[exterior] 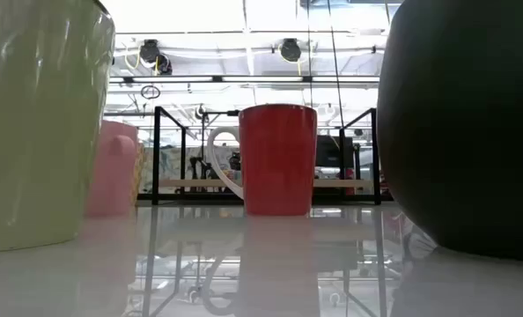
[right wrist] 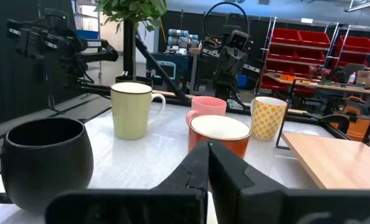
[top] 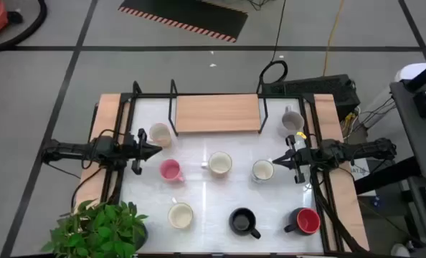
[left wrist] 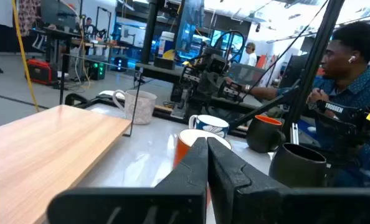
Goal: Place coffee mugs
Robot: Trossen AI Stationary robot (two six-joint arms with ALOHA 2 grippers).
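While nothing was being held yet, the layout was easy to read from the high view. The white table (top: pixel 202 193) filled the middle of the frame, with a black-framed wooden rack (top: pixel 216 113) along its upper edge and a green potted plant (top: pixel 98 229) in the lower left corner.

Both arms lay flat, reaching in from the left and right edges toward the centre. The left tool (top: pixel 154 150) was clenched with nothing in it, pointing toward frame right. The right tool (top: pixel 276 162) was clamped shut and empty too, pointing toward frame left.

Eight mugs stood upright on the table, mouths up. The speckled cream mug (top: pixel 159 133) sat just above the left tool's tip and the pink mug (top: pixel 171 170) just below and right of it. The white mug (top: pixel 263 170) sat just beside the right tool's tip, slightly below and left. Between the two tips was the red-orange mug, about as near to one arm as the other. The grey mug (top: pixel 292 120) stood at the upper right by the rack's end. Along the bottom ran another pale mug (top: pixel 181 215), the black mug (top: pixel 242 221) and the red mug (top: pixel 306 221), the last two with handles visible.

My guess: either tool has to open before it grabs anything, and each has a mug right at its tip.
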